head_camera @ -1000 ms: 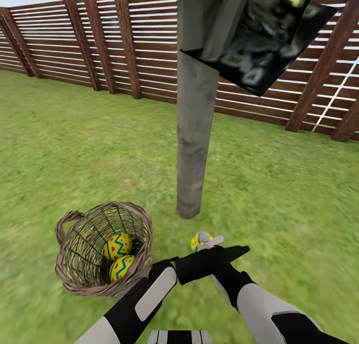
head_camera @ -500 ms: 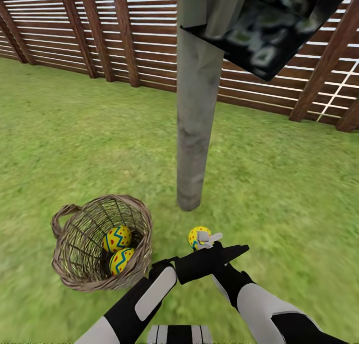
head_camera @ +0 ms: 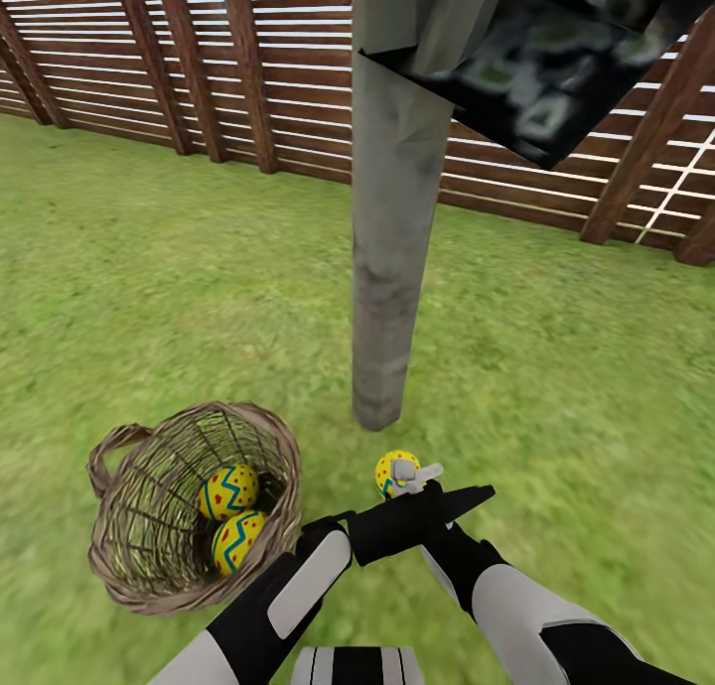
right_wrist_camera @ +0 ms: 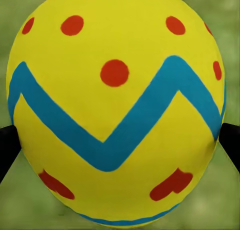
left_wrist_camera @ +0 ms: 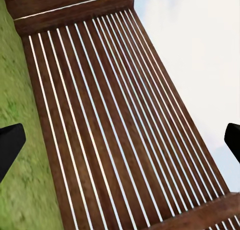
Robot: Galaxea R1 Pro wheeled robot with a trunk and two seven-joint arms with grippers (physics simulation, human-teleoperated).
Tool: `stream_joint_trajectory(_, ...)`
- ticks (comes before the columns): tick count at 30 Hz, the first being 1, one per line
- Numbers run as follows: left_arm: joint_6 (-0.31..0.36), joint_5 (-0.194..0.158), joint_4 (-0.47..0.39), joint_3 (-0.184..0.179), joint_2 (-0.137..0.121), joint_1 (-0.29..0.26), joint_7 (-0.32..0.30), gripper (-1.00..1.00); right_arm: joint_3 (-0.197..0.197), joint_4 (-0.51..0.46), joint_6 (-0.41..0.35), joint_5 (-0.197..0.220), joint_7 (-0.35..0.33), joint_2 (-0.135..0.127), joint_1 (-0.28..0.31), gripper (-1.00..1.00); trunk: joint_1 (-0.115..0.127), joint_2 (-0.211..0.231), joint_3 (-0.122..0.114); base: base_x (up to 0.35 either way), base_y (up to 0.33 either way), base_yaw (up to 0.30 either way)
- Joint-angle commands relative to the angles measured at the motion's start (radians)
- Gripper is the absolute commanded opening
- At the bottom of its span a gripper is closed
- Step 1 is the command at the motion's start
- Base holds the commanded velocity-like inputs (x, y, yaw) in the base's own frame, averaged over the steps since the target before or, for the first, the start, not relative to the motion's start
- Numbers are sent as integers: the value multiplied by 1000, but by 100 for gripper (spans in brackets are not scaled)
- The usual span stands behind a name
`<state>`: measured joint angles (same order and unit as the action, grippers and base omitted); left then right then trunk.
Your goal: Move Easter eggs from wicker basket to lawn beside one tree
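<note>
A brown wooden fence (head_camera: pixel 199 79) of horizontal slats is running along the far edge of the grass, its thick posts (head_camera: pixel 246 69) leaning in the head view. Pale light is showing through the narrow gaps between the slats. In the left wrist view the fence (left_wrist_camera: pixel 115 125) is standing close, with pale cloudy sky (left_wrist_camera: pixel 195 55) showing beyond it.

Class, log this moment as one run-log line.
right hand: shut on egg | near tree | basket: two eggs | left hand: open
</note>
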<state>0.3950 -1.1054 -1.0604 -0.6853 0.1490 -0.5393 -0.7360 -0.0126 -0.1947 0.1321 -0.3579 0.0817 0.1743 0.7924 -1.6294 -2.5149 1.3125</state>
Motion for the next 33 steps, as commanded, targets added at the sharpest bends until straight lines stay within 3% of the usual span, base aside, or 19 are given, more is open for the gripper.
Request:
stream_joint_trajectory(1,9,-11,0,-1,0,-1,0,100,-1,1,2,-6,6,0,1,-100,0,0,1,17,0,0)
stream_joint_trajectory(24,8,-10,0,-3,1,-1,1,100,-4,-11,10,2,23,0,9,-100,-10,-5,86,1,0,0)
stream_joint_trajectory(33,8,-10,-2,-3,2,-1,1,100,-3,-13,92,4,46,0,26,-100,-14,-7,121,0,0,0)
